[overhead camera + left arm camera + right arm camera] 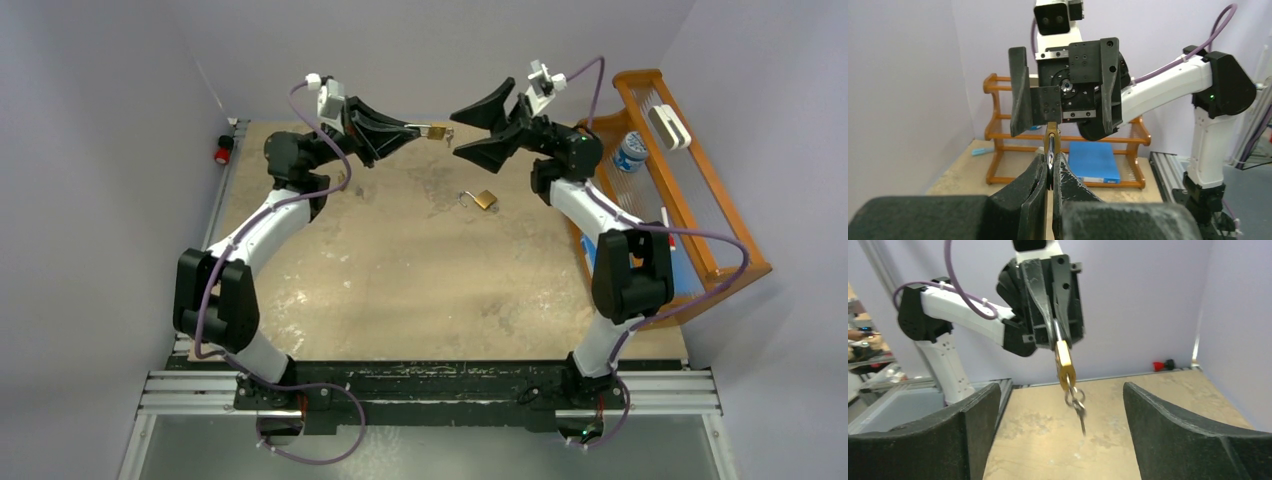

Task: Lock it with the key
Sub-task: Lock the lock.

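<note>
The left gripper (pixel 418 130) is pinched shut on the silver loop of a gold padlock (pixel 436 131). It holds the lock up in the air, well to the left of the wooden rack (pixel 742 270). A ring with a small key (pixel 1082 422) hangs down from the lock. The right gripper (pixel 462 133) is open very wide and holds nothing. It sits between the rack and the held lock, facing the lock, close but not touching. A second padlock (pixel 485 199) lies on the table (pixel 400 270) with its loop open, also left of the rack.
</note>
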